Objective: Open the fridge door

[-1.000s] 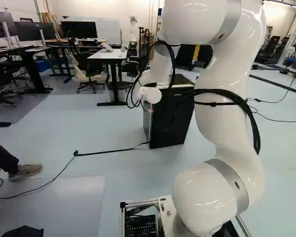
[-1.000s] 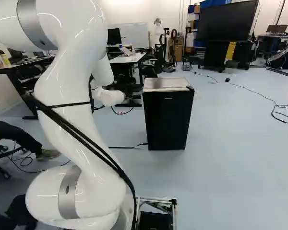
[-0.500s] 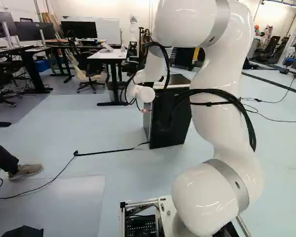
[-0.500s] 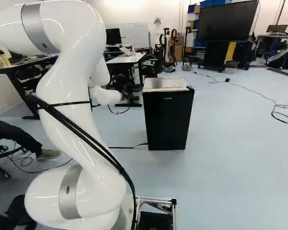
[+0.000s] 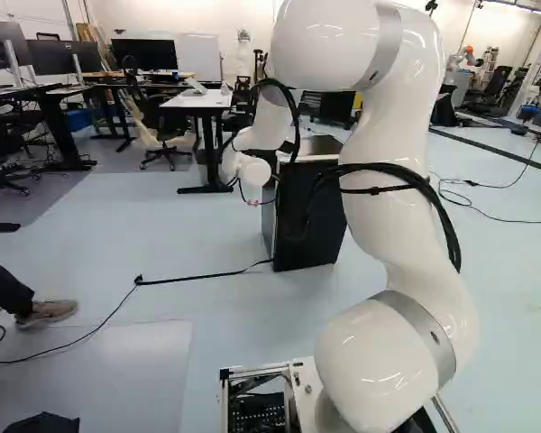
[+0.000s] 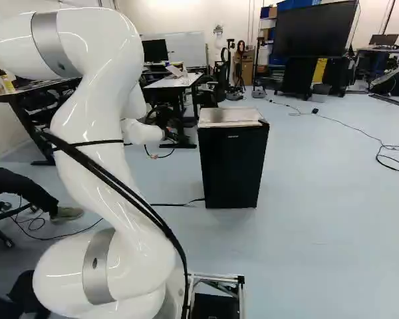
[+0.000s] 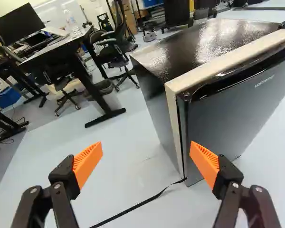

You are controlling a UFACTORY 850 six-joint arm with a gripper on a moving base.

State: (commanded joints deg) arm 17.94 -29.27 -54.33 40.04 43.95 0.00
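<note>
In the right base view my gripper (image 6: 171, 135) shows dark beyond the white wrist, left of the black fridge (image 6: 233, 166). The wrist view has the gripper (image 7: 146, 151) open, its orange pads wide apart with nothing held. One finger lies in line with the fridge's near front corner; the other is over bare floor. The fridge door (image 7: 237, 109) is dark and looks closed, with a thin seam along the pale cabinet edge (image 7: 175, 128). Whether the finger touches the door, I cannot tell. In the left base view the arm partly covers the fridge (image 5: 308, 221).
A black cable (image 5: 194, 275) runs over the floor to the fridge's foot. Beyond stands a white-topped desk (image 5: 198, 99) with chairs. A person's leg and shoe (image 5: 47, 311) show at the left of the left base view. A large screen (image 6: 314, 30) stands farther back.
The arm has shifted left in the left base view, and its wrist now stands farther to the left of the fridge. The base and the fridge have stayed put.
</note>
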